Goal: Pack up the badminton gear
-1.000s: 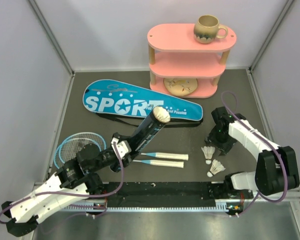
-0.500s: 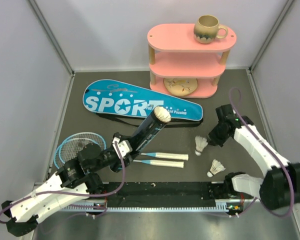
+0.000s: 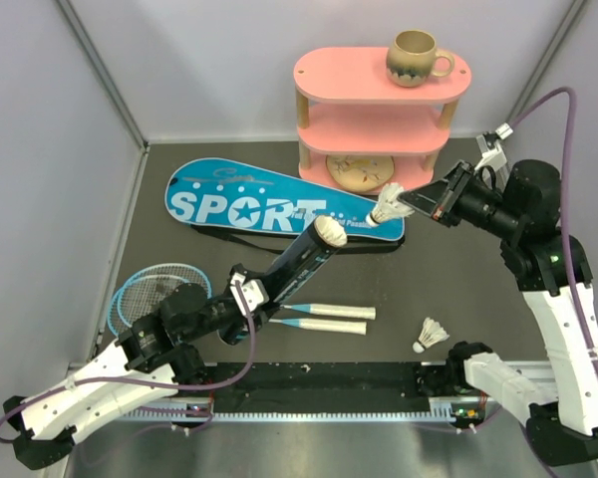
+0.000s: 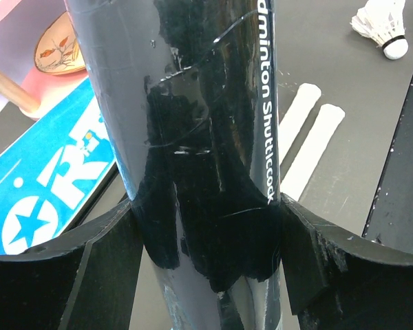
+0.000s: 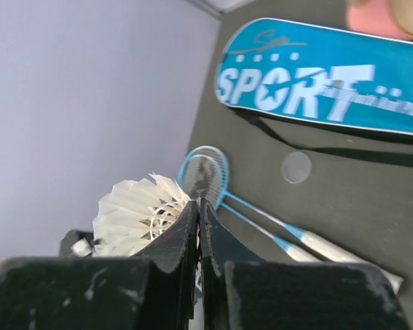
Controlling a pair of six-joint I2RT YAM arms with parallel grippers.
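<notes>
The long black tube (image 3: 297, 261) leans up off the desk (image 3: 458, 274). The left fingers (image 4: 110, 258) squeeze its two sides and hold it. A white shuttlecock (image 3: 326, 231) sits in the tube's open top. A second shuttlecock (image 3: 386, 211) is up in the air, pinched by its feathers in the right fingers (image 5: 175, 240), which are closed tight. From above it shows over the narrow end of the blue SPORT cover (image 3: 269, 204), which lies flat on the desk. A third shuttlecock (image 3: 434, 333) lies on the desk near the right arm's base. The two light-blue rackets (image 3: 159, 289) lie at the left with their heads overlapping and their white handles side by side, pointing right. The desk is dark grey, and pale grey walls (image 3: 229, 70) stand on three sides. At the back is a pink shelf (image 3: 379, 124) with a beige mug (image 3: 419, 56) on top and a round painted plate (image 3: 359, 171) on the lowest level. Only the left wrist view shows the white word "Shuttlecock" on the tube. Only the right wrist view shows a small round grey disc (image 5: 296, 167) on the desk near the cover.
</notes>
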